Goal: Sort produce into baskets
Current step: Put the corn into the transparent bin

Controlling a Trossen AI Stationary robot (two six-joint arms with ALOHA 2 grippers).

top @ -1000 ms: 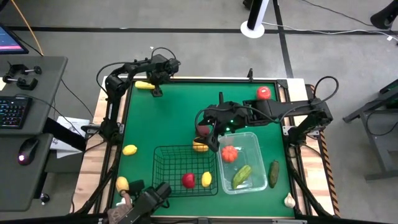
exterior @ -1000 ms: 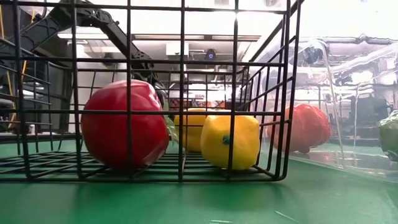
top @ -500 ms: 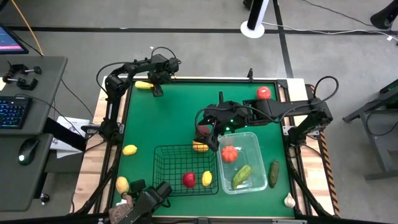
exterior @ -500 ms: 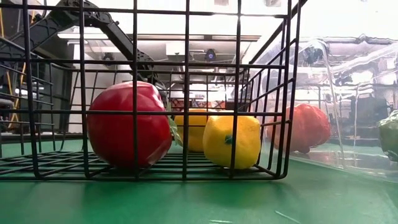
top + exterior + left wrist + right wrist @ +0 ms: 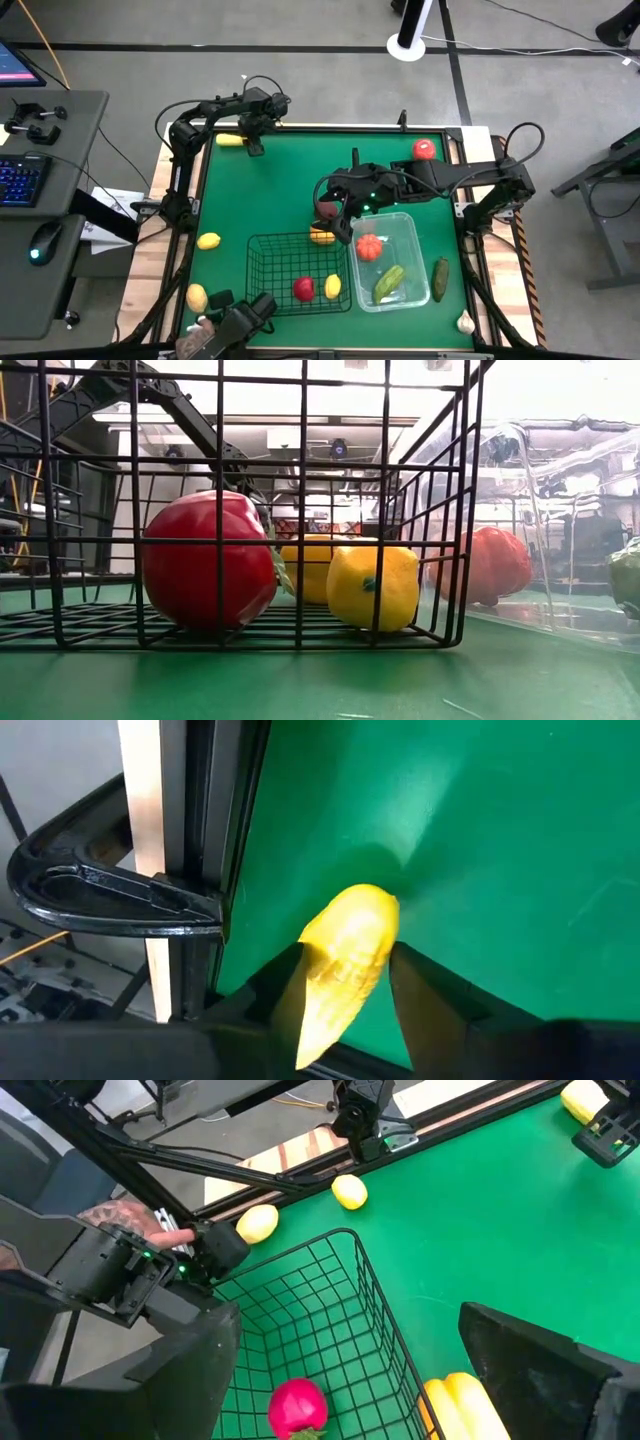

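A yellow corn [image 5: 229,139] lies on the green mat at the far left corner, close to the table's edge. My left gripper [image 5: 252,146] is at its right end, its fingers closed on the corn [image 5: 345,955]. My right gripper [image 5: 340,222] hangs open above the far edge of the black basket [image 5: 248,270], beside the clear tub [image 5: 412,250], with nothing between its fingers [image 5: 350,1315]. The basket holds a red tomato [image 5: 200,560], a lemon [image 5: 372,588] and another yellow fruit [image 5: 322,236]. In the tub lie a red tomato [image 5: 369,247] and a cucumber [image 5: 389,281]. My left gripper has the corn between its two fingers, one finger [image 5: 285,985] on each long side [image 5: 385,935], at the corn's right end. The fingers slant down from the right and lie along the corn. The corn rests on the mat.
Loose on the mat lie two lemons [image 5: 208,240] [image 5: 197,296] at the left edge, a tomato [image 5: 424,149] at the far right, and a cucumber [image 5: 440,279] and garlic [image 5: 465,322] right of the tub. A person's hand [image 5: 140,1220] shows at the near left corner.
In the low view the black basket and the fruit in it have shifted slightly sideways. Both arms have stayed in place.
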